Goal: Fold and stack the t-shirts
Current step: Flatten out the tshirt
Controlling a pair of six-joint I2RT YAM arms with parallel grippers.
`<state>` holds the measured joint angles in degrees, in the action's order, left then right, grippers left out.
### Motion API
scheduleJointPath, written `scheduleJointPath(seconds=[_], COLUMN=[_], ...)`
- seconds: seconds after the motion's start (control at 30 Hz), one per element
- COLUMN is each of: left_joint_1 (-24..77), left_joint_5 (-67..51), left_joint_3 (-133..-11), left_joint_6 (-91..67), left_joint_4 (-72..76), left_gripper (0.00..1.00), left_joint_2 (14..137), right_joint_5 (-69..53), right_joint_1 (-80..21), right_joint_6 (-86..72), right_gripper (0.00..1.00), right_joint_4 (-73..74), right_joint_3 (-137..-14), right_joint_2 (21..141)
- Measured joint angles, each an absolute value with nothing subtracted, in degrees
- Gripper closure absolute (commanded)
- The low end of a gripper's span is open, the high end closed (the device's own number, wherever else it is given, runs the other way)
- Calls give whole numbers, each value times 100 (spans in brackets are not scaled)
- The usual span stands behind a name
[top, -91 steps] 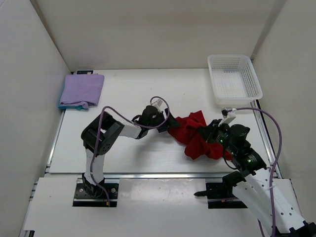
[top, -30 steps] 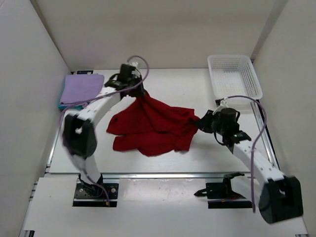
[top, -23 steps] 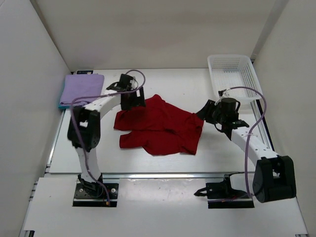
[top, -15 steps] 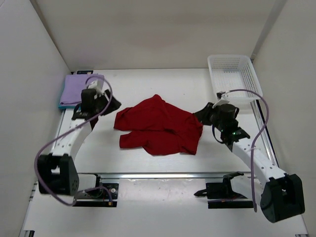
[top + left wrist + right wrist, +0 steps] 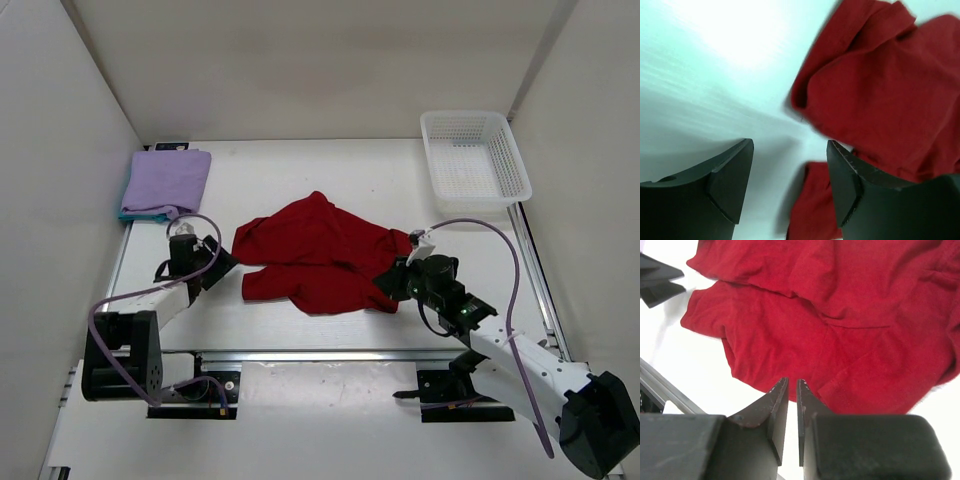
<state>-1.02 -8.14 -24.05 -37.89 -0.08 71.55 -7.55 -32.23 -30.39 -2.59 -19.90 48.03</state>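
1. Compared with half a second ago, my left arm has come back from beside the purple stack, and the left gripper [image 5: 218, 263] is now low on the table [image 5: 300, 170], just beside the left edge of the red t-shirt [image 5: 320, 255]. The right gripper [image 5: 390, 283] has gone from the shirt's right side to its near right corner. The shirt itself lies as it did then
2. In the left wrist view the left fingers [image 5: 732, 182] stand wide apart with only table and red cloth between them, so this gripper holds nothing
3. In the right wrist view the right fingers [image 5: 780, 395] are almost together, with a thin gap, and I see no cloth caught in it
4. The red t-shirt is in the middle of the table, partly spread, with wrinkles and a doubled-over flap on the near left. A folded purple t-shirt [image 5: 165, 182] rests at the far left, and a white basket [image 5: 475, 160] at the far right
5. I judge the step is still flattening, and folding has not begun
6. The next move calls for the left gripper to pinch the left edge just beyond the near left flap and the right one to open, take the near right hem, and pull both outward
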Motion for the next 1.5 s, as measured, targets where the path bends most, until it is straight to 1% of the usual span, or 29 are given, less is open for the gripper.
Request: scheduleJointPath(seconds=[0.03, 0.13, 0.2, 0.3, 0.33, 0.4, 0.43, 0.5, 0.57, 0.6, 0.67, 0.77, 0.83, 0.9, 0.93, 1.0, 1.03, 1.1, 1.17, 1.3, 1.33, 1.5], left_joint_1=[-99, -93, -30, 121, 167, 215, 231, 237, 248, 261, 314, 405, 464, 526, 565, 652, 709, 829, 893, 932, 952, 928], left_joint_5=[-821, -803, -773, -733, -749, -770, -775, -803, -786, -777, -755, -746, -744, -751, -753, -746, -744, -733, -770, -819, -819, -926], left_joint_3=[-2405, -2314, -2309, -2491, -2563, -2689, -2735, -2808, -2821, -2821, -2821, -2821, -2821, -2818, -2810, -2770, -2733, -2606, -2458, -2150, -2078, -1828], left_joint_6=[-3892, -4246, -4453, -4694, -4772, -4897, -4950, -5011, -5015, -5002, -4952, -4818, -4718, -4628, -4584, -4512, -4477, -4412, -4390, -4386, -4388, -4399], left_joint_4=[174, 663, 926, 1175, 1267, 1422, 1479, 1540, 1538, 1511, 1446, 1347, 1317, 1313, 1308, 1302, 1278, 1256, 1243, 1194, 1190, 1210], left_gripper=[29, 34, 41, 63, 67, 81, 84, 95, 99, 100, 100, 100, 100, 100, 100, 100, 100, 100, 100, 100, 100, 100], left_joint_2=[7234, 7406, 7579, 8020, 8206, 8486, 8600, 8718, 8698, 8646, 8451, 7920, 7529, 7181, 7015, 6785, 6681, 6497, 6394, 6261, 6211, 5979], right_joint_5=[-775, -823, -847, -869, -875, -871, -862, -794, -657, -548, -349, 34, 287, 554, 624, 714, 781, 987, 1026, 893, 897, 923], right_joint_1=[-3218, -3218, -3225, -3221, -3216, -3199, -3162, -3089, -3017, -3000, -2998, -3177, -3413, -3553, -3544, -3441, -3444, -3691, -4032, -4263, -4281, -4375], right_joint_6=[-3048, -3068, -3087, -3111, -3122, -3131, -3131, -3129, -3109, -3109, -3124, -3144, -3151, -3127, -3079, -2963, -2908, -2805, -2652, -2403, -2366, -2202], right_gripper=[89, 88, 89, 88, 88, 86, 84, 79, 73, 72, 67, 65, 61, 61, 63, 74, 76, 84, 86, 78, 77, 66], right_joint_4=[-285, -309, -307, -316, -325, -305, -270, -139, 45, 158, 331, 611, 794, 980, 1092, 1267, 1310, 1404, 1398, 1330, 1365, 1634], right_joint_3=[-1935, -1802, -1752, -1717, -1712, -1710, -1710, -1710, -1710, -1708, -1697, -1691, -1693, -1699, -1717, -1828, -1914, -2174, -2480, -2842, -2891, -3061], right_joint_2=[4759, 4724, 4722, 4724, 4722, 4713, 4696, 4630, 4558, 4523, 4495, 4493, 4515, 4595, 4648, 4766, 4827, 5009, 5277, 5830, 5946, 6449])
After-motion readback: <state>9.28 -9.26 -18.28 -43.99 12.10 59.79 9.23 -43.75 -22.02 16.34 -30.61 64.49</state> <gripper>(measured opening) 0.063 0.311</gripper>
